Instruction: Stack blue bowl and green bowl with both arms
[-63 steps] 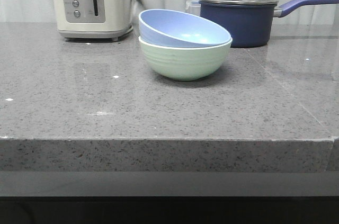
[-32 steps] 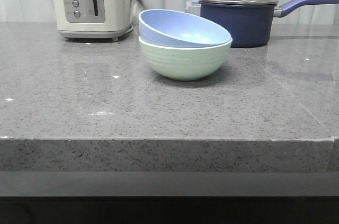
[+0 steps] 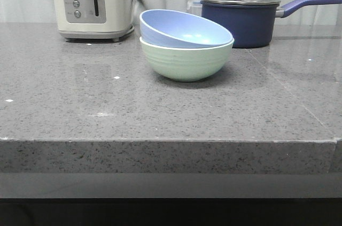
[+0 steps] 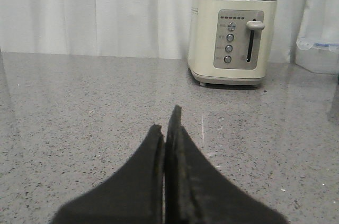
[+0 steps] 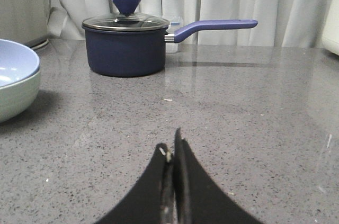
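Observation:
The blue bowl sits tilted inside the green bowl in the middle of the grey counter, in the front view. Both bowls also show at the edge of the right wrist view, the blue bowl above the green bowl. My left gripper is shut and empty, low over the counter, facing the toaster. My right gripper is shut and empty, low over the counter, beside the bowls and apart from them. Neither arm shows in the front view.
A cream toaster stands at the back left and shows in the left wrist view. A dark navy lidded saucepan with a long handle stands at the back right, behind the bowls. The counter's front edge runs across.

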{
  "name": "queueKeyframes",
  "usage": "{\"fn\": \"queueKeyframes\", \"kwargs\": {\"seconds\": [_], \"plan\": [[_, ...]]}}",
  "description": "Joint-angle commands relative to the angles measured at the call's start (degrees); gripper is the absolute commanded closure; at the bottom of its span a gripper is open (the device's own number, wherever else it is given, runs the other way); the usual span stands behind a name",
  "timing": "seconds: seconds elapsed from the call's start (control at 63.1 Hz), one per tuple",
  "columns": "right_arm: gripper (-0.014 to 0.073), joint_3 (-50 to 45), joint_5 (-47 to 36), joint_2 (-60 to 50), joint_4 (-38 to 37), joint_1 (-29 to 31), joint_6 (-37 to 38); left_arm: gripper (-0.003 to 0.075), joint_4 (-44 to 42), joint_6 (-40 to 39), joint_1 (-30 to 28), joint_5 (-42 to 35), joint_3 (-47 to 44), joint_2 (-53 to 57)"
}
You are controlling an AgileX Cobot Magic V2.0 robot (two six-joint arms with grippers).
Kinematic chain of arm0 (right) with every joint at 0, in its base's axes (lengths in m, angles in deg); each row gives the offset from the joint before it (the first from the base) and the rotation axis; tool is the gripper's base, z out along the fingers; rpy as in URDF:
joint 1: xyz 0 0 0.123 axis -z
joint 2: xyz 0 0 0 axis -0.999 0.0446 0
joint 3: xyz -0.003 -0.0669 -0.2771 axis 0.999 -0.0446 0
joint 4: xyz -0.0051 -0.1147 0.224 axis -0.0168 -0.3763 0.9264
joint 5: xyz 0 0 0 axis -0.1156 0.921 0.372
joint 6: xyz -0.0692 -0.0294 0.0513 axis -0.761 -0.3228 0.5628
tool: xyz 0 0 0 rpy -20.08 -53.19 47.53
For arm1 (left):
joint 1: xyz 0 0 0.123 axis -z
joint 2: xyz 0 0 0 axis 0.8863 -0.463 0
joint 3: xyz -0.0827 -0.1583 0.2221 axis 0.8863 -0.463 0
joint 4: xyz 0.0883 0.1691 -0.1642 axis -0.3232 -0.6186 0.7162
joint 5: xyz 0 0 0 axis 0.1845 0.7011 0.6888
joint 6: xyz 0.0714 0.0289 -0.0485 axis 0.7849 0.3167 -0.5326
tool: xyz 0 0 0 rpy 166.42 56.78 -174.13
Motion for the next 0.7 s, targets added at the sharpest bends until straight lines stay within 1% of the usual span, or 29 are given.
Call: {"fn": "queueKeyframes", "kwargs": {"seconds": [0.0, 0.681], "plan": [[0.0648, 0.91, -5.41, -1.14, -1.81, 0.49, 1.70, 0.0740, 0.07, -0.26, 0.38, -4.45, -0.35, 1.03], [0.0648, 0.91, -4.76, -1.14, -2.08, 1.83, 1.85, 0.0740, 0.07, -0.26, 0.38, -4.45, -0.35, 1.03]]}}
